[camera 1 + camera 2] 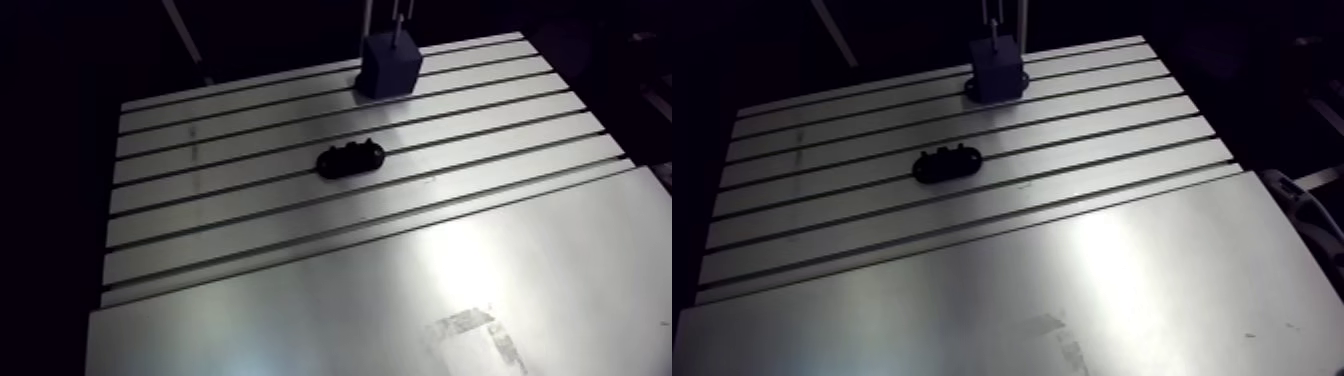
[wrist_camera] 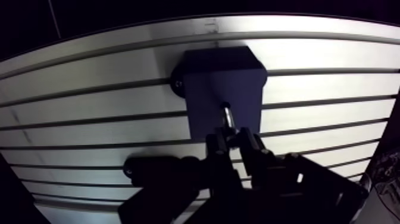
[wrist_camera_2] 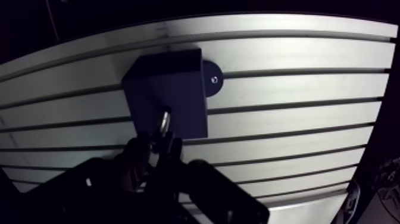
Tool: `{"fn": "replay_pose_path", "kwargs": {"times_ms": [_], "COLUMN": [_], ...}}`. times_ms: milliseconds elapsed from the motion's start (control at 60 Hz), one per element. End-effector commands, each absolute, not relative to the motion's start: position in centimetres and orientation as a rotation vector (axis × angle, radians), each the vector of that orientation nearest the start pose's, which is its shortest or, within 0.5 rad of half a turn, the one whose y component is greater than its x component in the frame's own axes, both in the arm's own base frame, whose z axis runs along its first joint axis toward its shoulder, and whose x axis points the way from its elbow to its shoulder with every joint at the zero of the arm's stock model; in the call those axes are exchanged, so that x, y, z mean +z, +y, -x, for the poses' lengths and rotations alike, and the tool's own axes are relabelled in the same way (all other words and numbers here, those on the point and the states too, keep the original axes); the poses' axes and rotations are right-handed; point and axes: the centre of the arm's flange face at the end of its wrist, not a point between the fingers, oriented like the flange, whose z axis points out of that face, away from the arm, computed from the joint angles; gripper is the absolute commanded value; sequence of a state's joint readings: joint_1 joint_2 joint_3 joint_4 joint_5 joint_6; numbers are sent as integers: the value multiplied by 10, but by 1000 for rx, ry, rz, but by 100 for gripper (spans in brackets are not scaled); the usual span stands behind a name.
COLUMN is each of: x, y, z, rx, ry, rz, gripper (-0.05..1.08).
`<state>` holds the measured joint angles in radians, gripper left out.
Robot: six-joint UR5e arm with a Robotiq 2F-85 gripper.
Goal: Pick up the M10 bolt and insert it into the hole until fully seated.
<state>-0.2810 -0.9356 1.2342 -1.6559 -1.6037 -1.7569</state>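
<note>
M10 bolt (image 2: 227, 117) is right on top of the dark block (image 2: 221, 83), its shiny shank meeting the block's upper face. The gripper (image 2: 233, 138) is clamped on it, fingers (image 2: 252, 146) pinching it just above the block. A black holder (image 1: 350, 159) lies well apart from the block on the slotted table (image 1: 250, 230).

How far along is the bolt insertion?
Done: pickup. The gripper is shut on the bolt, away from the black holder. In hand: bolt tip at the top face of the dark block. Left: seating it; shank shows above the block.
</note>
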Motion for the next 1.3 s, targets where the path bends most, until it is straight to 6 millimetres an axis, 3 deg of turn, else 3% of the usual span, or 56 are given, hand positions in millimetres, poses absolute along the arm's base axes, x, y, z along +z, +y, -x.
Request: {"fn": "replay_pose_path", "kwargs": {"times_ms": [17, 1300], "x": [269, 256], "y": [71, 71], "z": [711, 708], "rx": [-24, -14], "ry": [2928, 2946], "rz": [-136, -137], "gripper": [108, 106]}}
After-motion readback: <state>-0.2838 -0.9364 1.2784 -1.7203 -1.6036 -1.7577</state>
